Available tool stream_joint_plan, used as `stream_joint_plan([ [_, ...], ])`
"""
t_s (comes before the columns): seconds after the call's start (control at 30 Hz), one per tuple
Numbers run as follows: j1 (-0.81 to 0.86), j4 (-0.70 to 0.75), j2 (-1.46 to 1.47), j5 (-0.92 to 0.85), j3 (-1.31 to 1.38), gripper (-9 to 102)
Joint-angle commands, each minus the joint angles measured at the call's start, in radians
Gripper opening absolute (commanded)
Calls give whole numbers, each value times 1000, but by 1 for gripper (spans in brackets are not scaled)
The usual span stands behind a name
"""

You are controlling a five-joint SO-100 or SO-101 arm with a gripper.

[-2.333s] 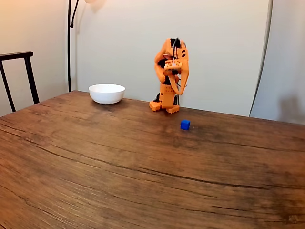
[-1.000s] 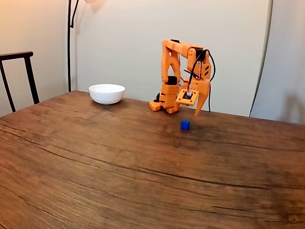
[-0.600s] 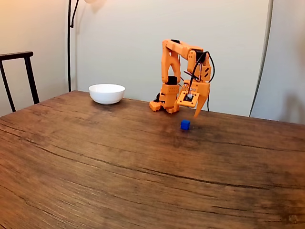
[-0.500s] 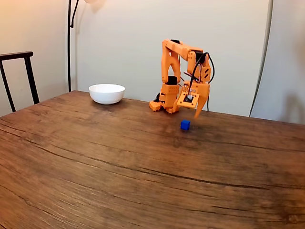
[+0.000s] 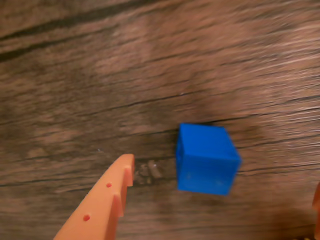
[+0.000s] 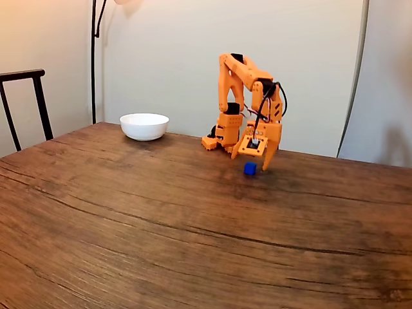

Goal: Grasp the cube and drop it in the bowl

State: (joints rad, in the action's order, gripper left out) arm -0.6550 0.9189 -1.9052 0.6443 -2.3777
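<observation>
The small blue cube (image 6: 250, 168) rests on the wooden table (image 6: 161, 219) just in front of the orange arm's base. My gripper (image 6: 253, 164) hangs open right over it, pointing down, one finger on each side. In the wrist view the cube (image 5: 206, 158) lies between an orange fingertip (image 5: 124, 167) on the left and a sliver of the other finger (image 5: 317, 200) at the right edge; neither touches it. My gripper (image 5: 222, 181) is open there too. The white bowl (image 6: 144, 132) stands at the back left of the table, well apart from the cube.
The arm's base (image 6: 222, 140) sits near the table's far edge, by the wall. A dark chair (image 6: 26, 103) stands at the left and a thin lamp pole (image 6: 94, 58) rises behind the bowl. Bare wood stretches between bowl and cube.
The arm has unfolded from its tucked pose. Over the last second the open gripper came down and slightly left, from above and right of the cube to straddling it. Cube and bowl stayed put.
</observation>
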Motion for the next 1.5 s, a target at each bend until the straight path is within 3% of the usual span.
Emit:
stream_joint_plan([
  [0.0, -9, -60, -5, -35, -28, 49],
  [0.37, 0, -150, -5, -34, -109, 48],
  [0.6, 3, -149, -5, -34, -112, 31],
  [1.03, 9, -146, 32, -35, -114, 21],
  [1.47, 14, -229, 176, -26, -77, 21],
])
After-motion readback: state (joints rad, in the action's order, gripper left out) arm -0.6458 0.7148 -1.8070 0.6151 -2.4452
